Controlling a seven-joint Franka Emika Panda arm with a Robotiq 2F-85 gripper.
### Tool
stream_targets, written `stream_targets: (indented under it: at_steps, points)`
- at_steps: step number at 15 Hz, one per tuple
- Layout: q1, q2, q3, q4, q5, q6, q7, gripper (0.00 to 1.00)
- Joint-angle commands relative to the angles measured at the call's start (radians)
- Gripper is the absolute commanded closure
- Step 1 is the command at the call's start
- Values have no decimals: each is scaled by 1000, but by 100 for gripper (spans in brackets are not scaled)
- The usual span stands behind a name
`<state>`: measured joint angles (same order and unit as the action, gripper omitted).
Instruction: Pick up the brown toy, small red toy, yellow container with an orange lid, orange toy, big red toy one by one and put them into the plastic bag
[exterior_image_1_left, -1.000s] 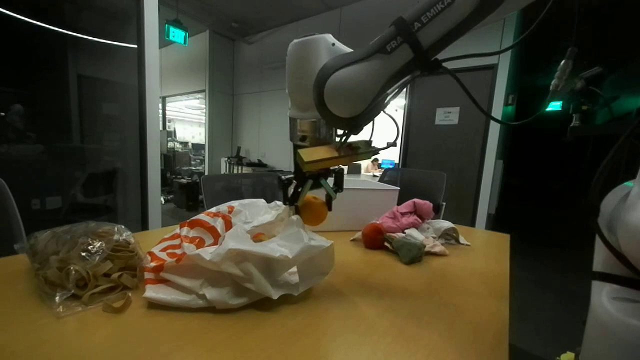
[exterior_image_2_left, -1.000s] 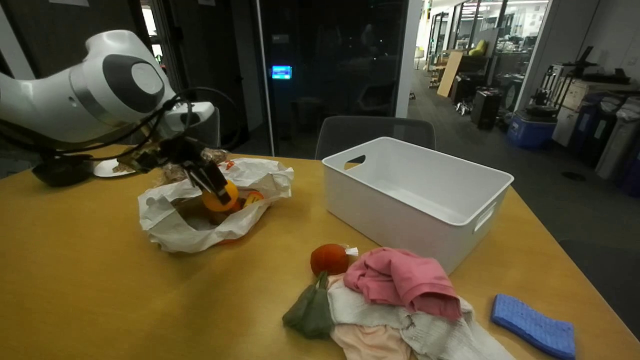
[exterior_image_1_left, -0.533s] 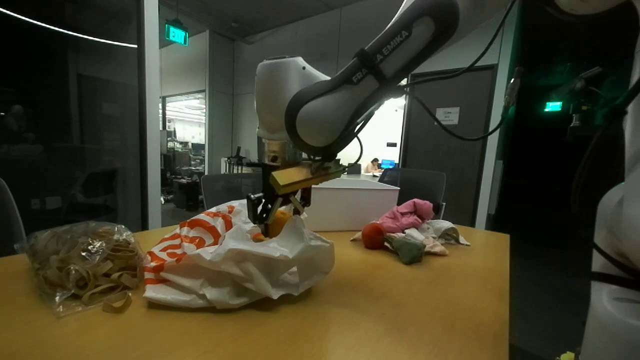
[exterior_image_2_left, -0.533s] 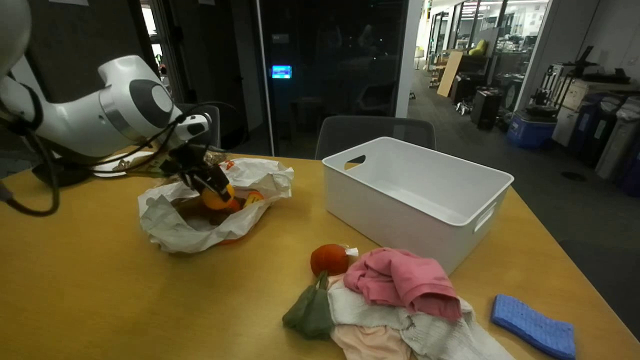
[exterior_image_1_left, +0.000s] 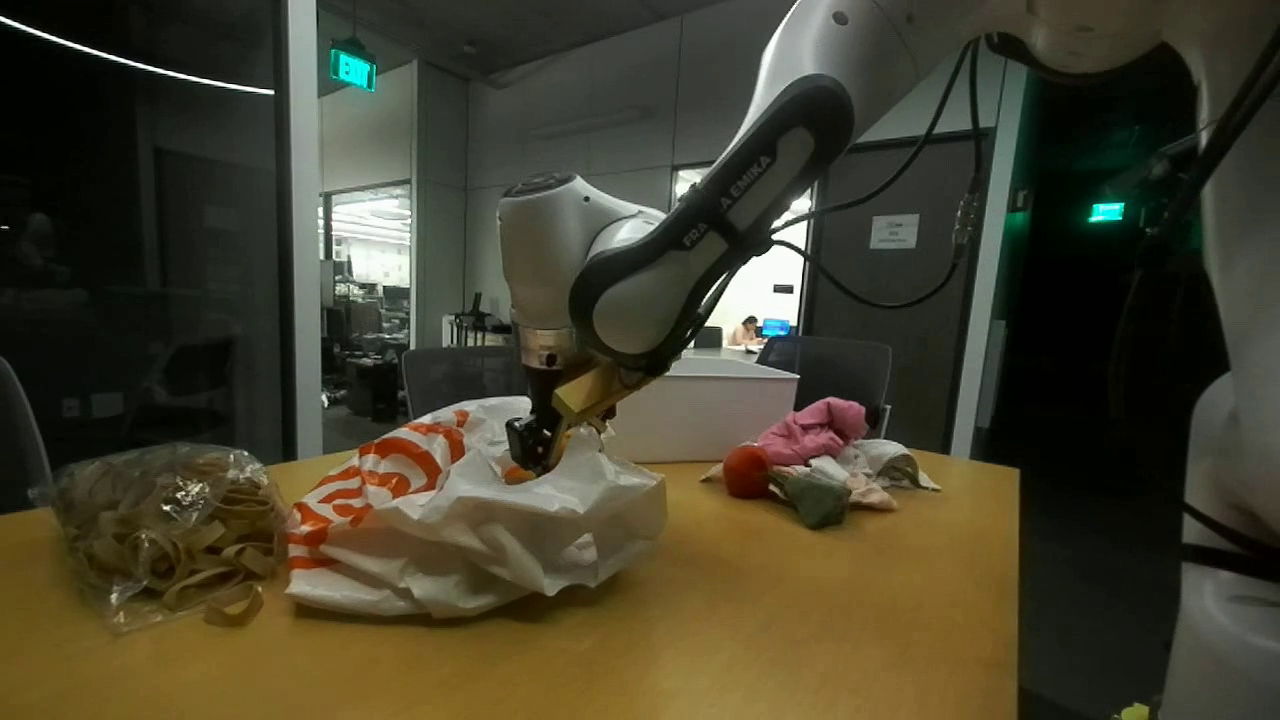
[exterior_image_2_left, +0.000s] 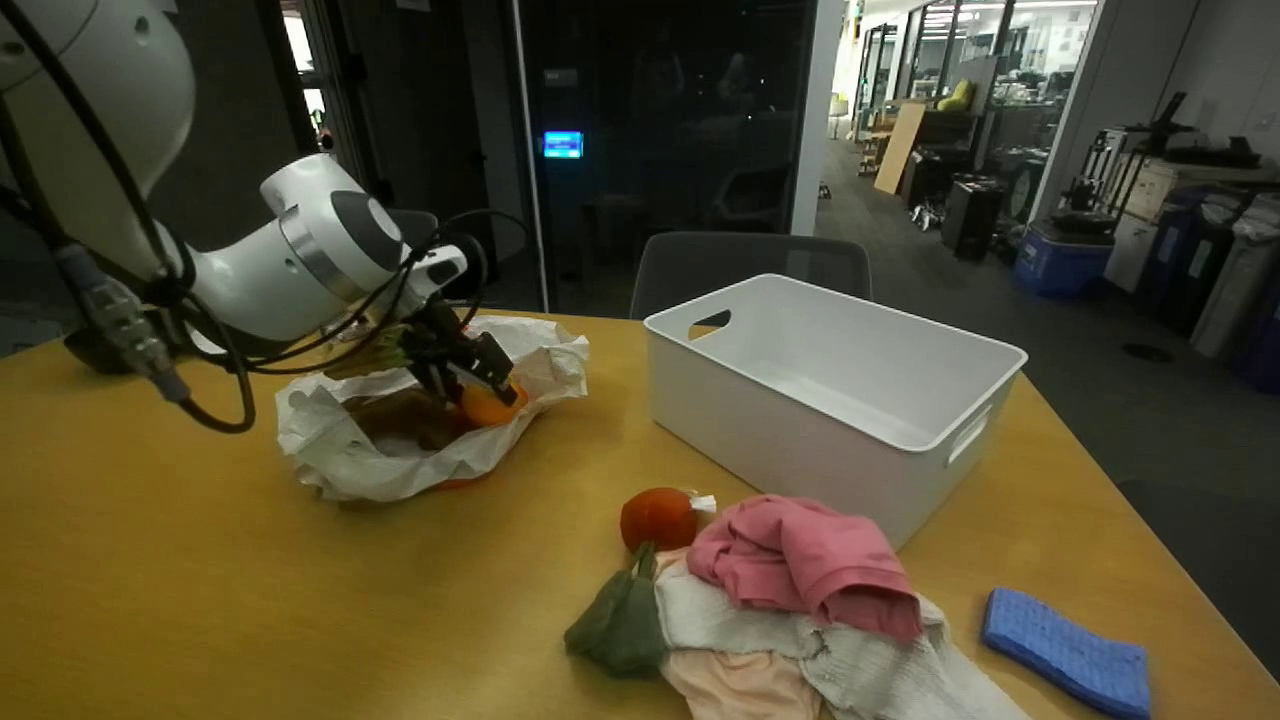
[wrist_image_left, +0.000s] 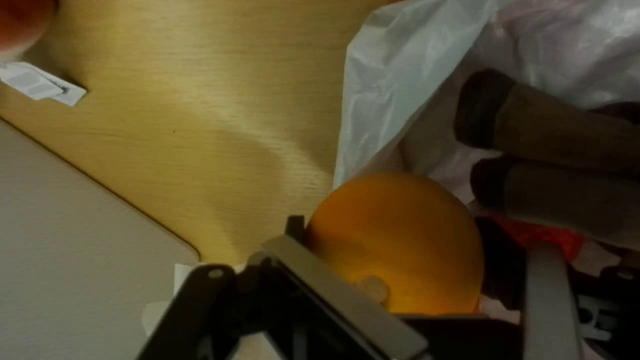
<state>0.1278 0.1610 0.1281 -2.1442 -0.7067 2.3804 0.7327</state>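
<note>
End effector (wrist_image_left: 397, 242): clamped on orange toy (wrist_image_left: 400, 220) | round, nub (wrist_image_left: 372, 289) toward end effector

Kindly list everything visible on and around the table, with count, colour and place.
plastic bag: one, white and orange, on table
orange toy: one, orange, at that bag's mouth
brown toy: one, brown, inside that bag
red item: one, red, inside that bag, mostly hidden
cloths: at least three, pink, white, peach, on table
big red toy: one, red, beside the cloths
green item: one, green, beside the cloths
bin: one, white, on table
sponge: one, blue, on table
bag of bands: one, clear and tan, on table
dark dish: one, black, on table, partly hidden
chairs: at least three, grey, around table
robot arm: one, white, above the plastic bag
gripper: one, black, holding the orange toy
</note>
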Motion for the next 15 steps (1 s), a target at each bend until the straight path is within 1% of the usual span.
stream_targets:
  at_steps: [1, 2, 5, 9, 10, 11, 12, 13, 14, 15]
  points:
    - [38, 30, -16, 45, -51, 27, -20, 42]
    - [39, 35, -5, 46, -15, 55, -53, 42]
    - [59, 51, 12, 53, 36, 124, -127, 42]
    - [80, 57, 13, 55, 100, 234, -205, 42]
    - [84, 57, 9, 53, 119, 243, -226, 37]
    - [88, 57, 2, 53, 128, 240, -234, 4]
    - [93, 53, -6, 53, 132, 222, -237, 3]
    - [98, 41, -16, 49, 120, 195, -232, 0]
    - [103, 28, -24, 44, 106, 177, -228, 0]
    - [101, 4, -20, 33, 135, 142, -245, 0]
